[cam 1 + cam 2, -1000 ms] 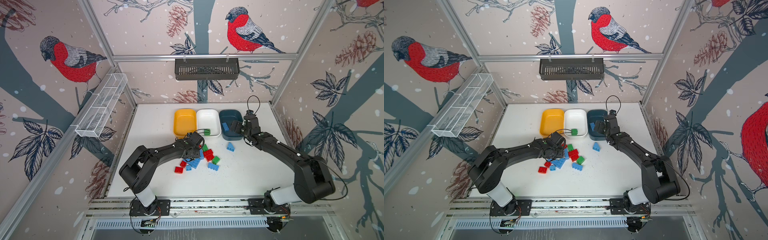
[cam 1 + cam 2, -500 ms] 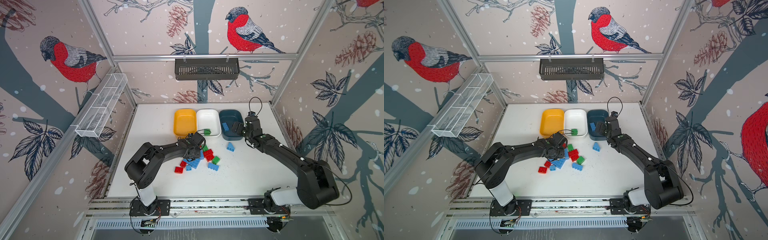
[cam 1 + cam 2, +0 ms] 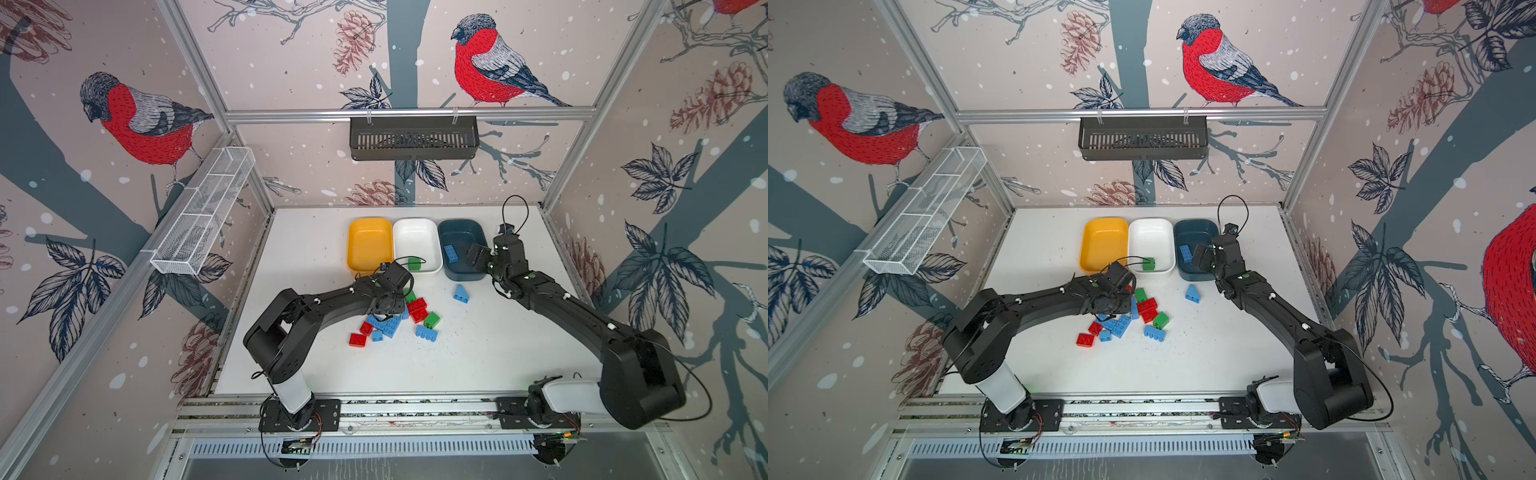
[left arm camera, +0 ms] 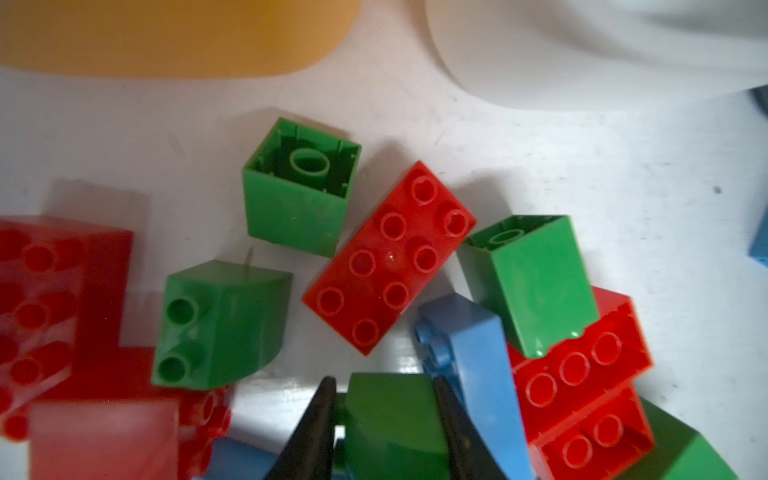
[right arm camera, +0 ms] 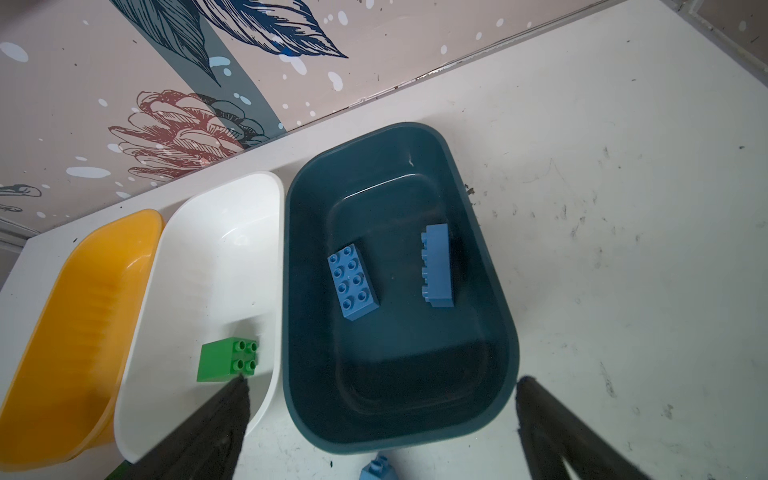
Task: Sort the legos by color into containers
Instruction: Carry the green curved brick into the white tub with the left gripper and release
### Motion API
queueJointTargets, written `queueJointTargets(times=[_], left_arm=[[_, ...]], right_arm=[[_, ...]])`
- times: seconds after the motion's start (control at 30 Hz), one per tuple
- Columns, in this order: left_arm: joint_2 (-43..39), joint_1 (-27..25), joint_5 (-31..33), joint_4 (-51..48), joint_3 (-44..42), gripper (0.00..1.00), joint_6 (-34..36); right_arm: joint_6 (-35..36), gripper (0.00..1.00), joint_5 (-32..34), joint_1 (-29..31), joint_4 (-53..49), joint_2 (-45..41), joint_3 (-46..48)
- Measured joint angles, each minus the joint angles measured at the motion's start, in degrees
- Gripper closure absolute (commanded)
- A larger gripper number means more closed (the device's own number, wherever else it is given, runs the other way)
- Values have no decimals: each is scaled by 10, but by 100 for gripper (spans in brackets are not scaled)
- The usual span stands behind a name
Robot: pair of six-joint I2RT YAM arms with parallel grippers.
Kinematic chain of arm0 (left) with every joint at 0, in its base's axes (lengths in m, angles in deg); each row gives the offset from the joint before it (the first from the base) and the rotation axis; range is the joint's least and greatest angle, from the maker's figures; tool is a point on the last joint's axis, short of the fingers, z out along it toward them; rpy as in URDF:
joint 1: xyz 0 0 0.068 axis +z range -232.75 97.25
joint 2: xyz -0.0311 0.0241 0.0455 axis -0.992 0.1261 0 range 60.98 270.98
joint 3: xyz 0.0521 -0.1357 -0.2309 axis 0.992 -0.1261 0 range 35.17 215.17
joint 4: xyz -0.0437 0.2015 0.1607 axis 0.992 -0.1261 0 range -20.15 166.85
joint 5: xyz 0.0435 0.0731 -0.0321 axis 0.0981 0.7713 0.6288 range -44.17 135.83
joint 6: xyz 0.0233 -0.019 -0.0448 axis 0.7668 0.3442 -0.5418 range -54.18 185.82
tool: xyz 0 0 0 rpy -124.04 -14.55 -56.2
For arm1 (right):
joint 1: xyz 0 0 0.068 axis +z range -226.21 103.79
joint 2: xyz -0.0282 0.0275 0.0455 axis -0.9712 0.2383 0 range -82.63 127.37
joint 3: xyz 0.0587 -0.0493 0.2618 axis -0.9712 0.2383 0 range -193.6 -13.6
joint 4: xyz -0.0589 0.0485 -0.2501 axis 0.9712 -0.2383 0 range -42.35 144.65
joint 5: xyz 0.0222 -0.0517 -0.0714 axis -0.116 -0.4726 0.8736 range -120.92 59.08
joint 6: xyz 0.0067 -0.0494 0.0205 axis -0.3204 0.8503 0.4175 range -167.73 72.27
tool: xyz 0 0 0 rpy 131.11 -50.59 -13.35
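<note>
My left end effector (image 4: 383,383) is clamped on a green brick (image 4: 395,419) in the pile of bricks (image 3: 397,322), a red, green and blue jumble on the tabletop (image 3: 498,353) just in front of the white tub (image 3: 417,237). My right end effector (image 5: 382,386) hangs with its jaws spread wide, gripping nothing, above the near end of the dark blue tub (image 5: 374,199), which stands right beside the white tub, on its right in both top views. Two blue bricks (image 5: 352,281) lie inside the dark blue tub, apart from each other. Another green brick (image 5: 227,359) sits in the near corner of the white tub. The yellow tub (image 3: 370,245) flanks the white tub on the left. A lone blue sloped brick (image 3: 461,293) lies in front and to the right of the white tub, apart from the pile.
</note>
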State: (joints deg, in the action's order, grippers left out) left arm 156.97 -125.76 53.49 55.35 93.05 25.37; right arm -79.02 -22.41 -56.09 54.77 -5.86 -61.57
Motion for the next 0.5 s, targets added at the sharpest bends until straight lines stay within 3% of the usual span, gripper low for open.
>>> queueJointTargets(times=[0.27, 0.5], left_arm=[[-26, 0, 22, 16, 56, 68, 20], [49, 10, 49, 50, 179, 68, 71]], right_arm=[[0, 1, -21, 12, 4, -19, 16], [-1, 0, -24, 21, 15, -30, 27]])
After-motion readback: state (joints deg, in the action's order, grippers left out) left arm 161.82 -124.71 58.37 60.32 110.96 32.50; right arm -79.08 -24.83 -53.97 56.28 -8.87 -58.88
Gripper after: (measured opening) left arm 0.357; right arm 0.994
